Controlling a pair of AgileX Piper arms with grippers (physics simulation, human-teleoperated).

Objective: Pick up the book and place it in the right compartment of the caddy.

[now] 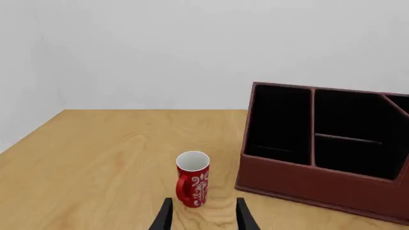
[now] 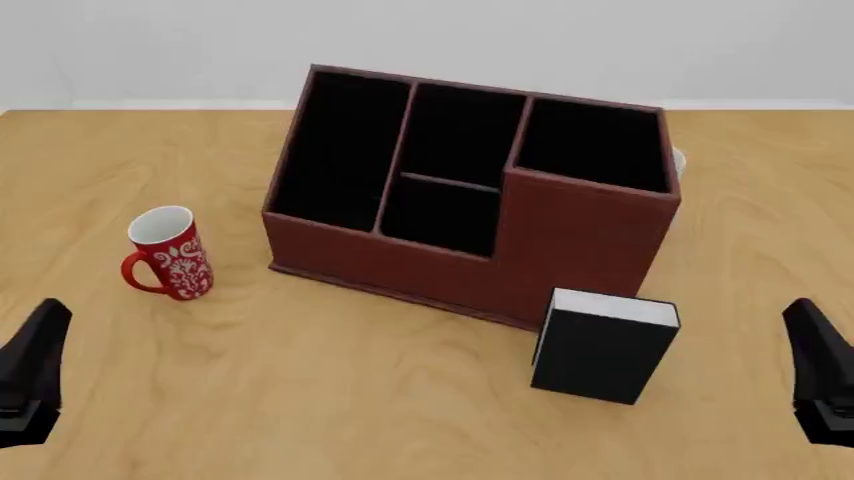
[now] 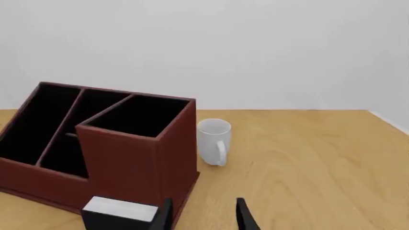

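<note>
The black book (image 2: pixel 603 345) stands upright on the table, its white page edge facing up, just in front of the caddy's (image 2: pixel 400 260) tall right front wall. The right compartment (image 2: pixel 594 145) is a square black-lined cell holding nothing. In the right wrist view the book (image 3: pixel 118 213) sits low beside the caddy (image 3: pixel 128 158), a little to one side of my open right gripper (image 3: pixel 203 218). My left gripper (image 1: pixel 204 218) is open too, pointing at a red mug (image 1: pixel 193 178) some way ahead. In the front view the left gripper (image 2: pixel 38 350) and right gripper (image 2: pixel 814 345) sit near the front corners.
A red patterned mug (image 2: pixel 170 255) stands left of the caddy. A white mug (image 3: pixel 214 141) stands behind the caddy's right end, only its edge (image 2: pixel 678 160) showing in the front view. Bare wooden table (image 2: pixel 334 400) lies between the grippers and the caddy.
</note>
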